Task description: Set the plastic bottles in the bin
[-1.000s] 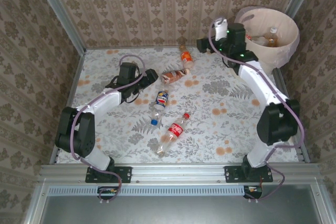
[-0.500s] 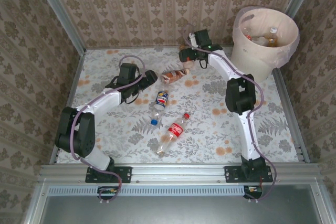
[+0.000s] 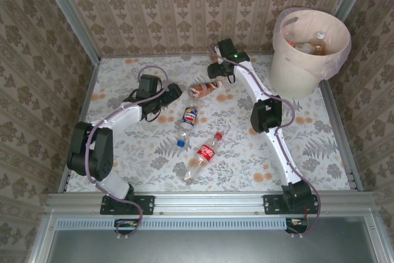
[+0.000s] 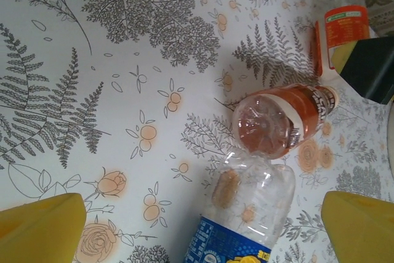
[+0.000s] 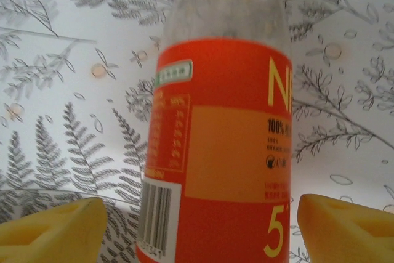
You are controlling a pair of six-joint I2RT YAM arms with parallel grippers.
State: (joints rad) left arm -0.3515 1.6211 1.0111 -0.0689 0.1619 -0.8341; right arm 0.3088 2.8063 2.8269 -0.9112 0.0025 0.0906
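bin (image 3: 294,77) sits at 1 o'clock, at the table's (image 3: 323,152) far right corner. it is cream, with a clear bag (image 3: 284,21) folded over the rim. inside i make out a few bottles (image 3: 318,41) lying low, one of them amber with a pale cap. i can't tell the exact count.

four more lie on the table:
- orange-label bottle (image 5: 221,152) at 12 o'clock, under the right gripper (image 3: 218,71)
- brown-label bottle (image 3: 205,89) just toward 6 from it
- blue-label bottle (image 3: 189,120) near centre, blue cap toward 7
- red-label bottle (image 3: 203,155) at 6 o'clock of that, red cap pointing to 1

right gripper: jaws parted, one yellow finger (image 5: 55,229) on each side of the orange-label bottle. a strip of table shows between that finger and the bottle. the other side is too close for me to call contact. no clamp that i can see.

left gripper (image 3: 175,90) at 10 o'clock: jaws wide, holding nothing. in its wrist view the blue-label bottle's clear base lies between the fingers, apart from both.

writing: the orange label reads "100%", a big "N", a "5", with a barcode at the side. blue, brown and red labels are too small or blurred for me to read.
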